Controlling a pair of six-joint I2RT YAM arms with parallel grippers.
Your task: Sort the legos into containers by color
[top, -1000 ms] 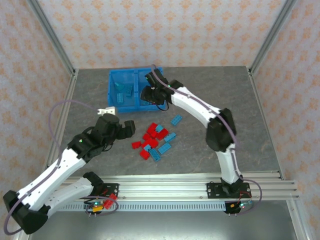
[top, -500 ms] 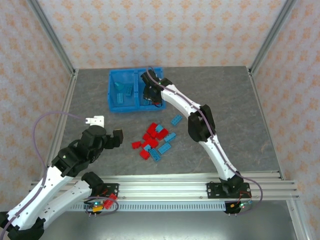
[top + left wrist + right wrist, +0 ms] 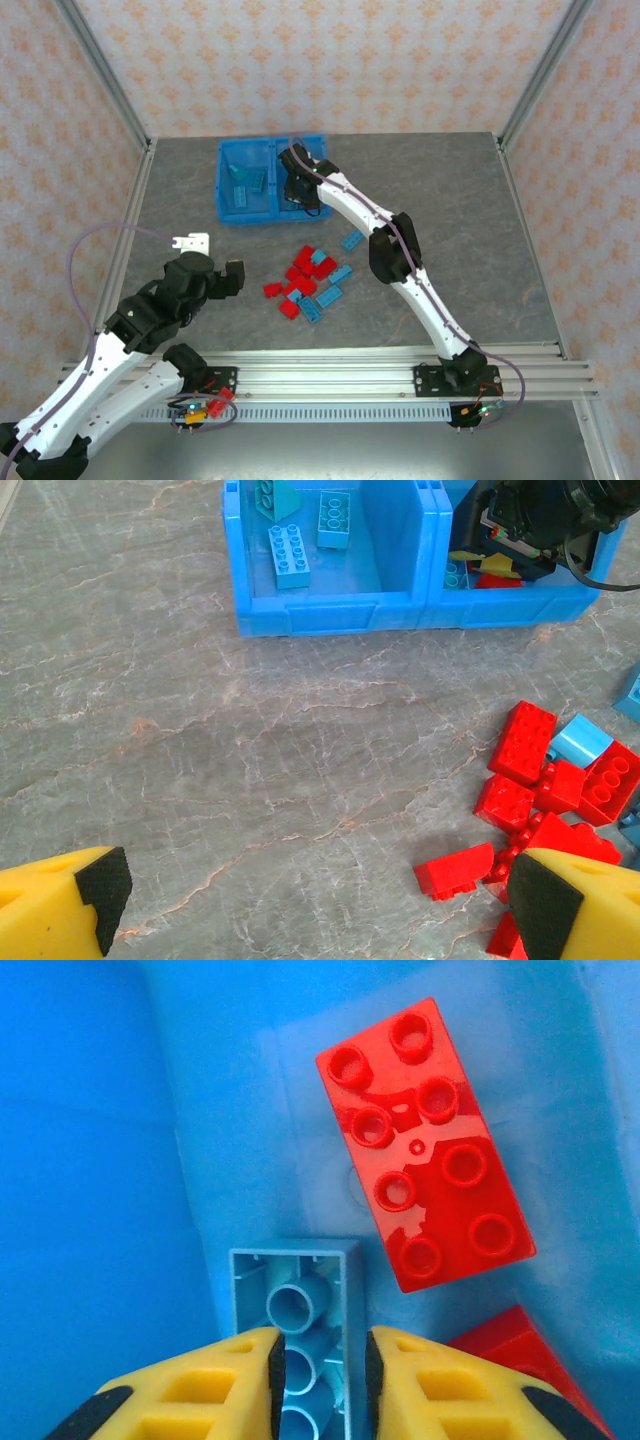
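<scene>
My right gripper (image 3: pixel 299 187) reaches down into the right compartment of the bright-blue bin (image 3: pixel 247 217). In the right wrist view its pads (image 3: pixel 273 1365) are a little apart above an upside-down light-blue lego (image 3: pixel 300 1310), and the gripper (image 3: pixel 320 1370) is not shut on it. A red lego (image 3: pixel 425 1150) lies flat on the bin floor (image 3: pixel 100 1110) beside it, and another red piece (image 3: pixel 520 1350) shows at the lower right. The left compartment holds light-blue legos (image 3: pixel 290 555). Red and light-blue legos (image 3: pixel 308 280) lie heaped mid-table. My left gripper (image 3: pixel 215 265) hovers open, left of that heap.
A lone light-blue lego (image 3: pixel 352 240) lies right of the heap. In the left wrist view the red legos (image 3: pixel 530 740) sit just beyond the right fingertip (image 3: pixel 545 900). Bare grey table lies between the left gripper (image 3: pixel 320 895) and the bin's front wall (image 3: pixel 330 615).
The right gripper has narrowed above the light-blue lego inside the bin. The left arm pulled back toward the near left a second ago and has since stayed still.
</scene>
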